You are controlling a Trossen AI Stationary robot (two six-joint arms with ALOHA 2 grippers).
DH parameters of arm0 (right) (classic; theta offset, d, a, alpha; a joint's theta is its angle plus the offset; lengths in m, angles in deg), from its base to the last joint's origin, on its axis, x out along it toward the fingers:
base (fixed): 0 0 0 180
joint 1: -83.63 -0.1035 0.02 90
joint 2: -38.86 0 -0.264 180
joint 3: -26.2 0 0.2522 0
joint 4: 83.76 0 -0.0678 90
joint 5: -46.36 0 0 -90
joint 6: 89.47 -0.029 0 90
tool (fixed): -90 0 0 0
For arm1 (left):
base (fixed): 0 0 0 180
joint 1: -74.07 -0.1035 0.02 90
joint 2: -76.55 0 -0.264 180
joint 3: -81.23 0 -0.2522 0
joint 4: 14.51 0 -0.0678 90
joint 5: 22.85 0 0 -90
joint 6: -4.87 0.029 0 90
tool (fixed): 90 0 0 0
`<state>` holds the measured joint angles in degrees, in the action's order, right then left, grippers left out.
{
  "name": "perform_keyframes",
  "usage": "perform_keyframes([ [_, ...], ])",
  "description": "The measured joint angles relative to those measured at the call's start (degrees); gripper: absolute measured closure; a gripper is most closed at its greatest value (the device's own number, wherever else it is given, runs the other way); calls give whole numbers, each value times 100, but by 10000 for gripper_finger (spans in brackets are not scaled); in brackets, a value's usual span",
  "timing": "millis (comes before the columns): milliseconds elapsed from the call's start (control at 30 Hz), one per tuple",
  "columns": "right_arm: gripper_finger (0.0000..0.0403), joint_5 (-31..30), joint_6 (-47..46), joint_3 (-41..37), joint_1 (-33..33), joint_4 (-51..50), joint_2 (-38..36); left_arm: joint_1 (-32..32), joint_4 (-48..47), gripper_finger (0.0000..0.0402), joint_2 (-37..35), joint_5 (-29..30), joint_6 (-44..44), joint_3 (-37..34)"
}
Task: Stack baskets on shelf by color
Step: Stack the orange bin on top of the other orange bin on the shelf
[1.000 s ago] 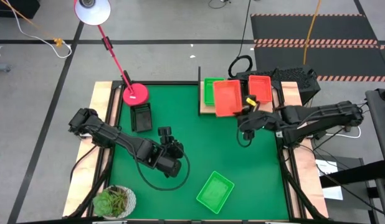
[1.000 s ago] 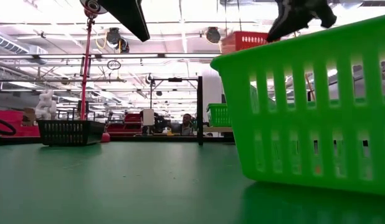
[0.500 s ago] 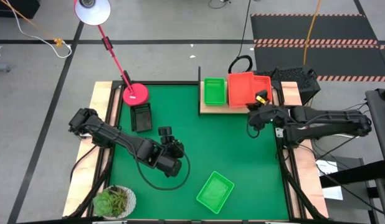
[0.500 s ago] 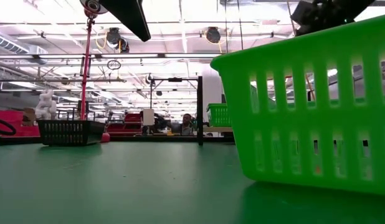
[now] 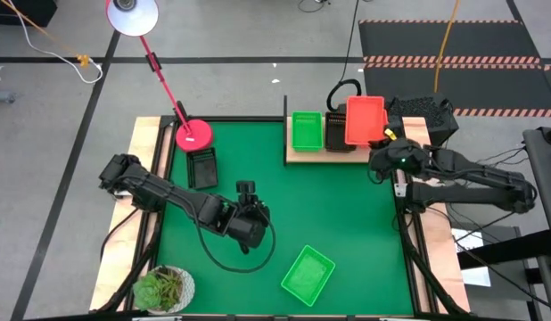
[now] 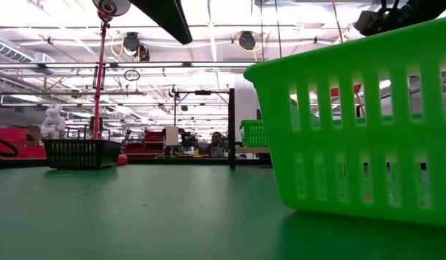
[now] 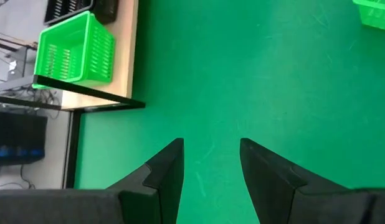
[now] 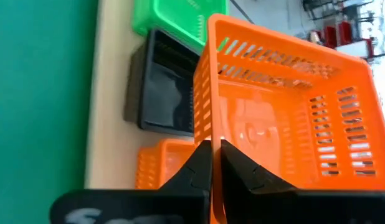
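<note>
My right gripper point(image 5: 380, 144) is shut on an orange-red basket point(image 5: 365, 119) and holds it over the right end of the light wood shelf point(image 5: 299, 156). A green basket point(image 5: 306, 131) and a black basket point(image 5: 336, 134) stand on the shelf. In the right wrist view a second orange-red basket point(image 8: 162, 165) sits on the shelf below the held one. Another green basket point(image 5: 308, 275) and a black basket point(image 5: 202, 168) rest on the green mat. My left gripper point(image 7: 211, 168) is open and hovers over the mat's middle, touching nothing. My right gripper pinches the orange-red basket by the rim of its near side wall point(image 8: 210, 127), one finger inside the basket and one outside. The fingers come from the table's right. The basket is lifted clear above the shelf, roughly upright.
A red lamp base point(image 5: 194, 134) with its slanting rod stands at the mat's far left corner, beside the black basket. A potted plant point(image 5: 164, 287) sits at the near left corner. A dark post point(image 5: 285, 107) rises at the shelf's left end. Open mat lies between the arms.
My right gripper has carried the orange-red basket from over the shelf's middle toward the table's right and far edge, to above the shelf's right end; the black basket on the shelf has come into sight. My left gripper has shifted slightly toward the right.
</note>
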<state>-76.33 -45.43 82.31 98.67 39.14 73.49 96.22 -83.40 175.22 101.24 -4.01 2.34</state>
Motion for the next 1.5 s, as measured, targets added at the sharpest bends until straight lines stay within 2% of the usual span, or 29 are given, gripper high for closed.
perform_keyframes([
  [300,398,1330,801,2,1103,-71,-388,-116,13,243,0,-125,497,0],
  [667,398,2507,1254,1,2716,-108,-127,-338,147,243,0,-209,879,0],
  [1067,399,2870,1476,2,3712,105,523,-423,293,243,0,-461,1022,0],
  [1500,399,3147,1711,2,4140,53,689,-417,290,243,0,-470,1020,0],
])
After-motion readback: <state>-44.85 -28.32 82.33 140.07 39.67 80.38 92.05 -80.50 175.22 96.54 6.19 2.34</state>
